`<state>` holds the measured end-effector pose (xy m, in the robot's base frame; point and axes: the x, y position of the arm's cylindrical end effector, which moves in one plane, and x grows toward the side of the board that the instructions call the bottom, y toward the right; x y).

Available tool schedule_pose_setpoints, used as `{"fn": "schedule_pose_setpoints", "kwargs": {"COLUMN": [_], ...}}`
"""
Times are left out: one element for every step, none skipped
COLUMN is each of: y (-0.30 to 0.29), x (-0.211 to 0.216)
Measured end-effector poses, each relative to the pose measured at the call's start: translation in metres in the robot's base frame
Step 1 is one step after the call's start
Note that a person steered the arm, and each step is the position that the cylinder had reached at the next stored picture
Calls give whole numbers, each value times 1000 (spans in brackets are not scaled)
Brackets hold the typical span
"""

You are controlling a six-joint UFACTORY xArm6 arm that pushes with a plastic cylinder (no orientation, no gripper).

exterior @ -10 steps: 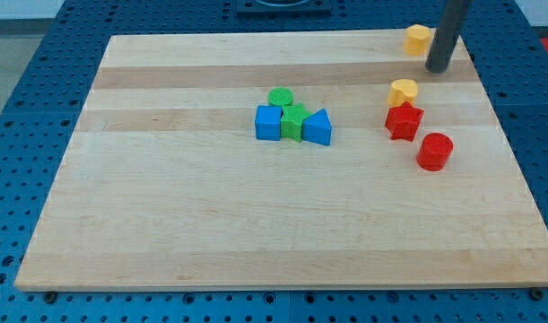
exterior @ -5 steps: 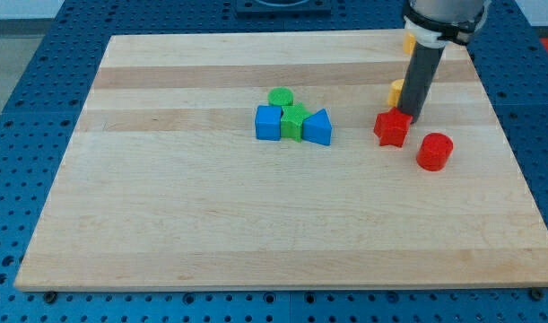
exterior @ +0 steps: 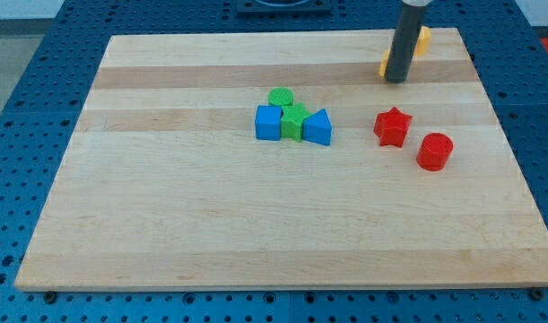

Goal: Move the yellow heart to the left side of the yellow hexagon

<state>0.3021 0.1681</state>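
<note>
The tool, a plain dark rod with no jaws, is gripping nothing; its tip (exterior: 396, 81) is being pressed to the table (exterior: 211, 224) at the far right.

The yellow heart (exterior: 383, 65) is being mostly hidden by the rod. Only a thin yellow edge is showing just left of the shaft, slightly farther away than the tip. Whether block and rod are touching cannot be told, though they are lying hard beside one another.

The yellow hexagon (exterior: 424, 39) is being partly covered too, with its right part showing to the right of the rod, close to the table's far edge. The rod is thus standing between the two yellow blocks, with the heart to its left and the hexagon to its right and farther off.

The heart is judged to be already left of the hexagon but nearer than it. A short push away from the near edge is probably what is being called for, with the tip brought round to the heart's near side. The heart's long axis cannot be made out.

Eight blocks are being counted:
- Two yellow, as above.
- Two red, a red star (exterior: 392, 126) and a red cylinder (exterior: 434, 151), lying near of the tip.
- Two blue, a blue cube (exterior: 268, 123) and a blue wedge (exterior: 317, 128).
- Two green, a green cylinder (exterior: 280, 97) and a green block (exterior: 294, 121).

The blue and green blocks are clustered mid-table, well apart from the tip.
</note>
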Motion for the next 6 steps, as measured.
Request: {"fn": "schedule_pose_setpoints", "kwargs": {"y": [0,0,0,-12,-44,-79], "x": [-16,-33,-42,-14,8,12]}}
